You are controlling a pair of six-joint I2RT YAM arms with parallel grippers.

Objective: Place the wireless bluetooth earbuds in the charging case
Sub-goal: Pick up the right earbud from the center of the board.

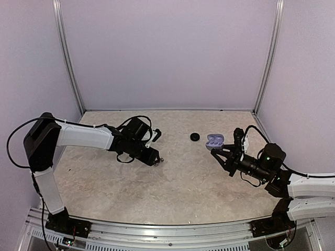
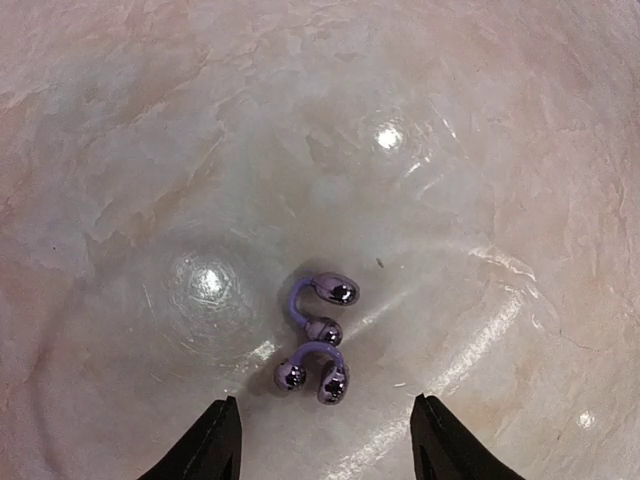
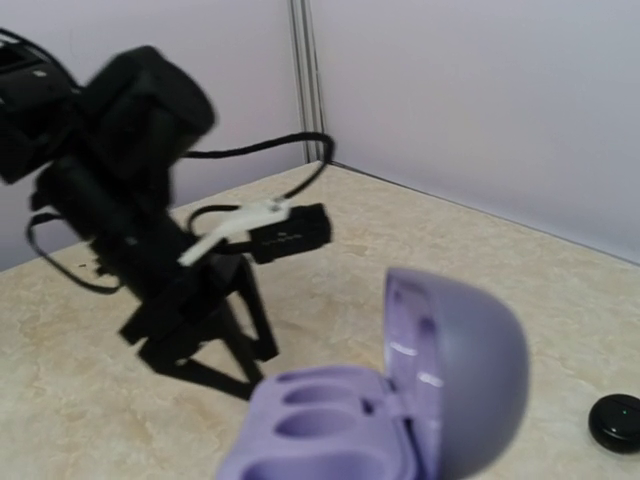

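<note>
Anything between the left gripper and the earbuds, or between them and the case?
Nothing visible. The earbuds lie on bare table just ahead of the open left gripper. The open charging case is across bare table; the black puck sits just off that line.

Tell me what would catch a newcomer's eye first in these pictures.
A lilac plastic clamshell charging case stands open at the right of the marbled beige tabletop, its wells apparently empty, a small round black puck just left of it. Further left, two purple clip-shaped earbuds with shiny silver balls lie touching each other, just ahead of the open left pincer.
</note>
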